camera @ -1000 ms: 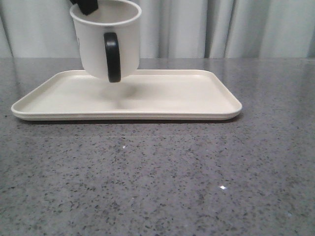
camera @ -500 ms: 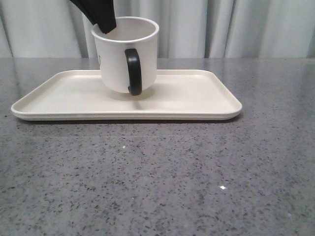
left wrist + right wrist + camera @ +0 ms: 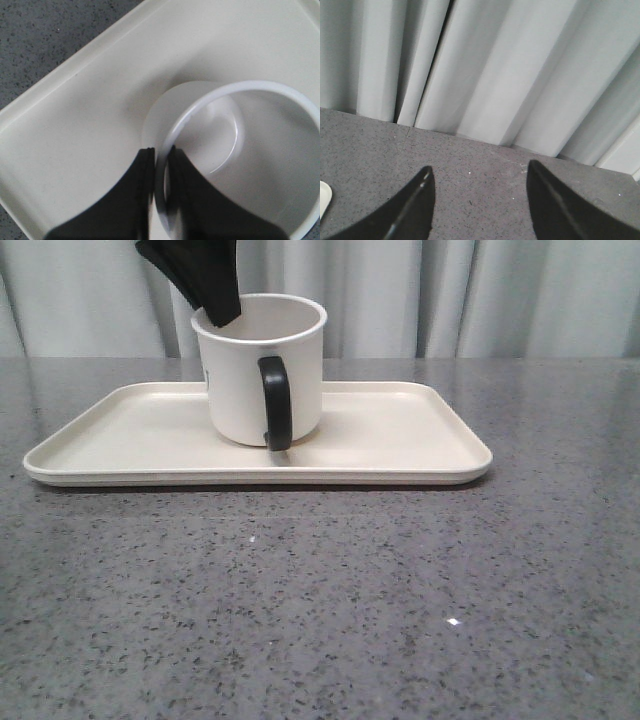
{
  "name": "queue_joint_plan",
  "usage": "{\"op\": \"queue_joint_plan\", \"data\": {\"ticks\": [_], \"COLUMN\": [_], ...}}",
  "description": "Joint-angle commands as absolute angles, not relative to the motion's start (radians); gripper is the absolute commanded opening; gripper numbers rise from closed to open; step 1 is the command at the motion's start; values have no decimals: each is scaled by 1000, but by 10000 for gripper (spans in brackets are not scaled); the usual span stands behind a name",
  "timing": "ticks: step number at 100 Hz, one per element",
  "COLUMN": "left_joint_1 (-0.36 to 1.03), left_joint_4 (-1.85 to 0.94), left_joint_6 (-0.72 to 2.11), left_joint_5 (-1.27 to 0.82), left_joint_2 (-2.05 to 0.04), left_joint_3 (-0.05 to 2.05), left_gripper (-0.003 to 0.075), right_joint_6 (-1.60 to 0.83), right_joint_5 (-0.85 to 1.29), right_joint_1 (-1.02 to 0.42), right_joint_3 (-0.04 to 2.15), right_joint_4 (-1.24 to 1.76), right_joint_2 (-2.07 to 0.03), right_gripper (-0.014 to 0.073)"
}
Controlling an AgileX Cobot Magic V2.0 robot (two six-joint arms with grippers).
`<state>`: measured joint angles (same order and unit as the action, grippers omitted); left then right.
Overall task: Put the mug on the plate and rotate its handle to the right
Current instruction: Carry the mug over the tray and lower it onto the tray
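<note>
Left gripper (image 3: 159, 165) pinches the mug (image 3: 262, 380) by its rim, one finger inside, one outside.
Beneath it the mug stands on the plate (image 3: 400, 440), handle (image 3: 276, 402) facing the camera; bare plate lies either side. Right gripper (image 3: 477, 192), fingers spread and empty, hangs over grey tabletop (image 3: 480, 175) facing curtains (image 3: 495, 65).

Looks like a staged lab or recording setup, not a lived-in room. Speckled grey stone-look desk (image 3: 330, 590), plain pale grey curtain (image 3: 480, 295) as backdrop right behind it, same curtain across the upper part of the right wrist view. Only props on show: cream plate (image 3: 400, 435), white mug (image 3: 262, 370).
</note>
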<state>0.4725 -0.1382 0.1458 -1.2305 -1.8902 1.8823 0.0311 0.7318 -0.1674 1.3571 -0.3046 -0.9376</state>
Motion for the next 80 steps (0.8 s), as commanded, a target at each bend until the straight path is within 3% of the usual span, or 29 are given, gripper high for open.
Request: {"op": "queue_joint_plan", "data": {"ticks": [1, 57, 80], "left_joint_1": [480, 480, 480], "left_joint_4": [-158, -158, -158], "left_joint_6": [150, 150, 150], "left_joint_5": [-1205, -1203, -1207], "left_joint_2": [-1838, -1838, -1838], "left_joint_3": [1918, 1918, 1918], "left_gripper": [-13, -3, 122], "right_joint_6": [24, 24, 24], "right_joint_5": [665, 667, 667], "right_joint_1": [-166, -166, -166], "right_joint_3": [1386, 1386, 1386], "right_joint_4": [-334, -334, -334], "right_joint_2": [-933, -933, -933], "right_gripper": [423, 423, 423]}}
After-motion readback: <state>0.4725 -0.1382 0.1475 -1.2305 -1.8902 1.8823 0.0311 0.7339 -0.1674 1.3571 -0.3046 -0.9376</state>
